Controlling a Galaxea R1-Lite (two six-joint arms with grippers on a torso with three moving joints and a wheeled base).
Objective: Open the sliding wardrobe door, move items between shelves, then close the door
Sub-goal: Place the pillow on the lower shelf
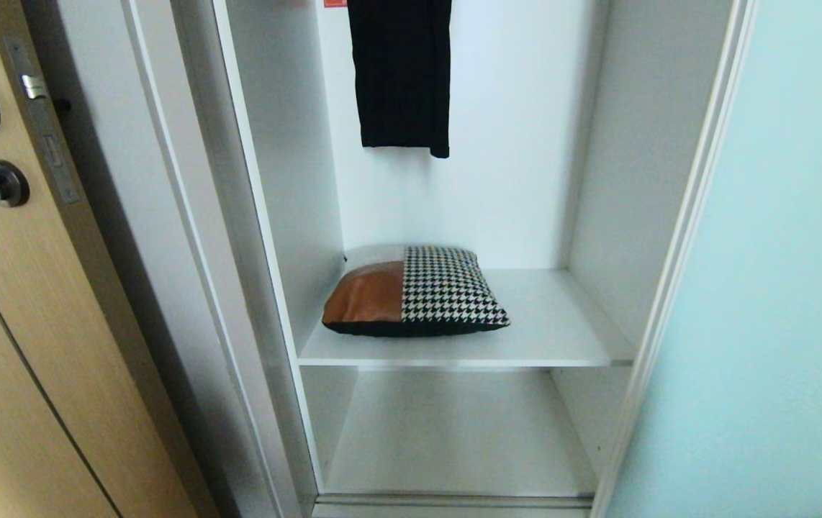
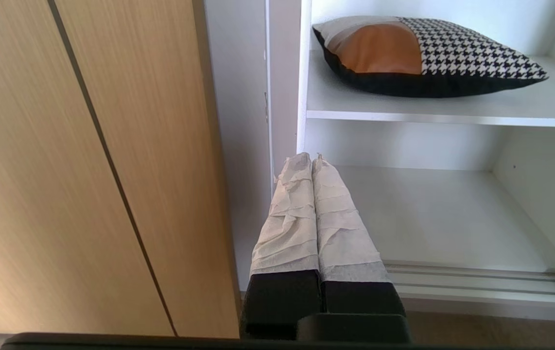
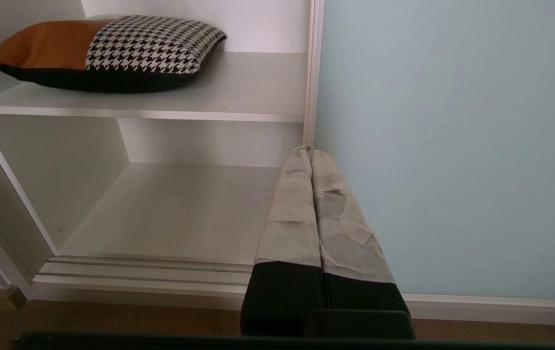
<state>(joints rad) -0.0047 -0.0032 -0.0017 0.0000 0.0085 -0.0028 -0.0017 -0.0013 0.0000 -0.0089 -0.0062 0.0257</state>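
So we're looking at the pillow [image 1: 414, 291], a patchwork of tan-brown, houndstooth and a dark underside, lying on the upper white shelf [image 1: 562, 338], left of centre. The lower shelf [image 1: 454, 439] sits below it. The aqua wall is off to the right, a wooden door [image 1: 15, 324] left. Both our left gripper [image 2: 311, 163] and right gripper [image 3: 310, 154] have fingers clenched together, grasping nothing.
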